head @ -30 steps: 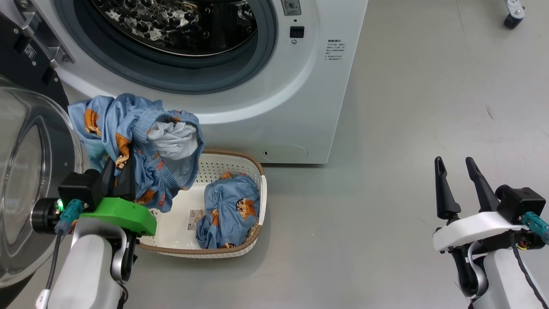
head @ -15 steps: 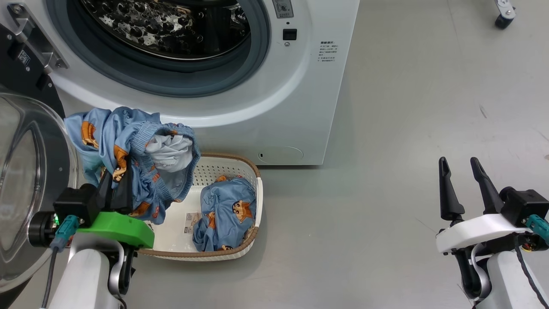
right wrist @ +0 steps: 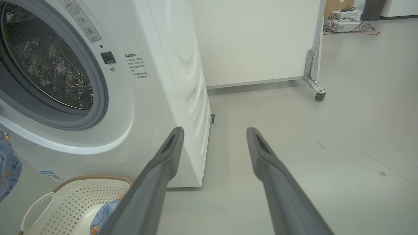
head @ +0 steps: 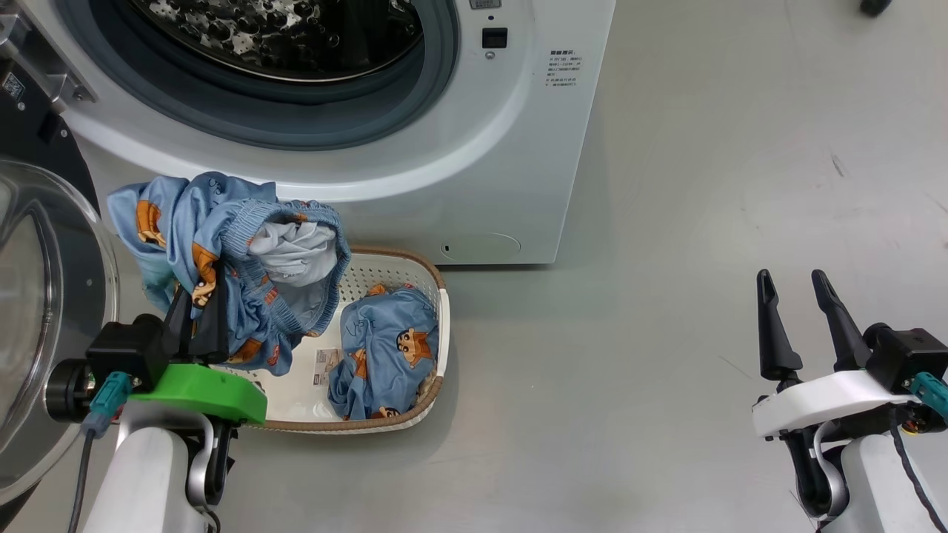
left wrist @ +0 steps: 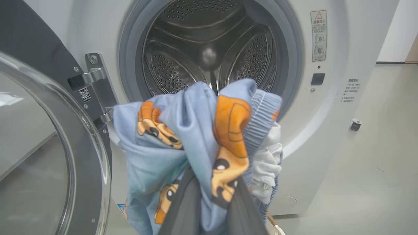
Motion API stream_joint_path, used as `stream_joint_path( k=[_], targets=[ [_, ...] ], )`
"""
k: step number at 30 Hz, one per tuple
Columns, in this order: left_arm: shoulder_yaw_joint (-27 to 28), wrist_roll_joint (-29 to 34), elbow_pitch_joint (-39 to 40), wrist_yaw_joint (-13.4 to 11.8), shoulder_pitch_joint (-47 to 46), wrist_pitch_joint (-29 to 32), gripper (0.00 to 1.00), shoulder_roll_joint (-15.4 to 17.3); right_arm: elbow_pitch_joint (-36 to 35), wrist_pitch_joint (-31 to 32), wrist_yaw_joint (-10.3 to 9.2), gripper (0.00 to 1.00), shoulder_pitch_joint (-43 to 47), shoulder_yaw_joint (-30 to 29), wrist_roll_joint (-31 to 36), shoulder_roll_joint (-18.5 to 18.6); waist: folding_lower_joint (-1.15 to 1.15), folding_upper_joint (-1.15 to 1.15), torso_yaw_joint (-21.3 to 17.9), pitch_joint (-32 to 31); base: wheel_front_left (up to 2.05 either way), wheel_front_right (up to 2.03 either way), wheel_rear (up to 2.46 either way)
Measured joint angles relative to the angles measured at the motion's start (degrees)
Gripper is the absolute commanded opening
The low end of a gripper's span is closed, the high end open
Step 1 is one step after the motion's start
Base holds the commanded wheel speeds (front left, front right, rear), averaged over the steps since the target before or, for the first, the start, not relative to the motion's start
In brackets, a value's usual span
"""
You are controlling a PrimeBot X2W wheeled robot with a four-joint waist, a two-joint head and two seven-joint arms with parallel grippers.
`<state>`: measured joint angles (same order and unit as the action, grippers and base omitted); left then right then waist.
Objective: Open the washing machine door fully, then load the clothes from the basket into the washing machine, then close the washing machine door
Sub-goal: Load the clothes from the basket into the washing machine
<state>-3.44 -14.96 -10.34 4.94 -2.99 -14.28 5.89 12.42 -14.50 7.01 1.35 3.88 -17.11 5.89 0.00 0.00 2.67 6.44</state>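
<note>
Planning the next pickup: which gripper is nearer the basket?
Left. The left gripper, shut on a blue garment, is raised by the basket's left end; the right gripper stands open over the floor, well off to the basket's right.

Light blue clothes (head: 222, 252) — orange-and-black cartoon print — cream basket (head: 385, 277), white washing machine (head: 518, 148).

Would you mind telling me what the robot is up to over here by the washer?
The robot is loading laundry. Its left gripper is shut on a light blue garment, held above the basket in front of the washing machine. The door stands open and the drum is exposed. A second garment lies in the basket. The right gripper is open and empty, off to the side.
</note>
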Motion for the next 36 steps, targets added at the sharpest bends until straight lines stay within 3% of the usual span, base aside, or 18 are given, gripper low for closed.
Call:
stream_joint_path(
  k=[15, 26, 36],
  targets=[
    [2.57, -0.05, 1.35, 0.01, -1.94, -0.01, 0.0, -0.71, -1.05, 0.0, 0.0, 1.0, -0.98, 0.81, 0.7, -0.03, 0.0, 0.0, -1.35, 5.58, 0.0, 0.0, 0.0],
    [3.39, -0.11, 2.14, 0.14, -8.79, -0.1, 0.0, -0.44, -2.79, 0.0, 0.0, 1.0, -3.77, 0.51, 1.03, -0.22, 0.0, 0.0, -2.59, 12.21, 0.0, 0.0, 0.0],
    [4.91, 0.09, 1.13, 0.43, -16.78, -0.16, 0.0, 1.72, -2.79, 0.0, 0.0, 1.0, -6.72, 1.43, 1.1, -0.56, 0.01, 0.0, -4.27, 17.92, 0.0, 0.0, 0.0]
  ],
)
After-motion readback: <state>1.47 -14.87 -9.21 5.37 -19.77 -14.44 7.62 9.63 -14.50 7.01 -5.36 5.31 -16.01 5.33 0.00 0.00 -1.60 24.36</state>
